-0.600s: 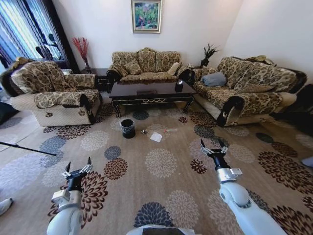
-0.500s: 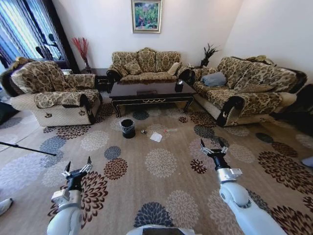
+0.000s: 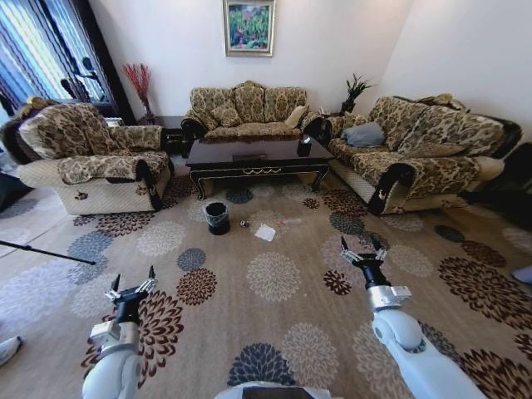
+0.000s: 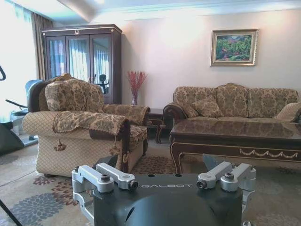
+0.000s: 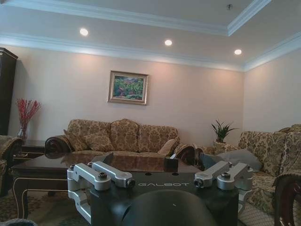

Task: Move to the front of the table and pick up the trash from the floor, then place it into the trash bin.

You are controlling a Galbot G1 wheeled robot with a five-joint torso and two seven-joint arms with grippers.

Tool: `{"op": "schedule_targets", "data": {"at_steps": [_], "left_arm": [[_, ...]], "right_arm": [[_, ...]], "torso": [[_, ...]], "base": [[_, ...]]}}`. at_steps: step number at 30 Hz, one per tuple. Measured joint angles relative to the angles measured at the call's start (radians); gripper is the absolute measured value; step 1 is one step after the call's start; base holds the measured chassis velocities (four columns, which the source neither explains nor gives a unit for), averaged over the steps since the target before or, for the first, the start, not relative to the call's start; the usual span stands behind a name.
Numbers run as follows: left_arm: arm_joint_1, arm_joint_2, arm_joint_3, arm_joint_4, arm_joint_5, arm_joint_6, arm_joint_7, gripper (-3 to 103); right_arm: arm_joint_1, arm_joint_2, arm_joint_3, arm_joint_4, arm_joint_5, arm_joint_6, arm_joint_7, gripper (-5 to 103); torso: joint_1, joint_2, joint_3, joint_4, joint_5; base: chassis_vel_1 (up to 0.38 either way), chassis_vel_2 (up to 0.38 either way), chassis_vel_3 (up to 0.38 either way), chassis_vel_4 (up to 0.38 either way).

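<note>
The dark glossy table stands before the far sofa; it also shows in the left wrist view and the right wrist view. On the patterned floor in front of it sit the black trash bin with a clear liner, a tiny ball, a white paper sheet and a thin pale stick. My left gripper and right gripper hover open and empty over the carpet, well short of the trash.
An armchair flanks the table on the left, a long sofa on the right and another sofa behind. A thin black rod crosses the floor at the left. Open carpet lies between me and the trash.
</note>
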Motion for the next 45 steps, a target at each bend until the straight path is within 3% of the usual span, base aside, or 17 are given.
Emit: {"op": "schedule_targets", "data": {"at_steps": [11,45], "left_arm": [[-0.013,0.003,0.003,0.005,0.010,0.016,-0.022,100],[-0.003,0.005,0.004,0.011,0.024,0.012,-0.020,100]], "right_arm": [[0.009,-0.003,0.000,-0.004,0.001,-0.002,0.003,100],[-0.001,-0.002,0.007,0.000,-0.004,-0.003,0.010,100]], "torso": [[-0.013,-0.027,-0.013,0.0000,0.0000],[-0.094,-0.210,-0.116,-0.0001,0.0000]], "base": [[0.000,0.000,0.000,0.000],[0.000,0.000,0.000,0.000]]}}
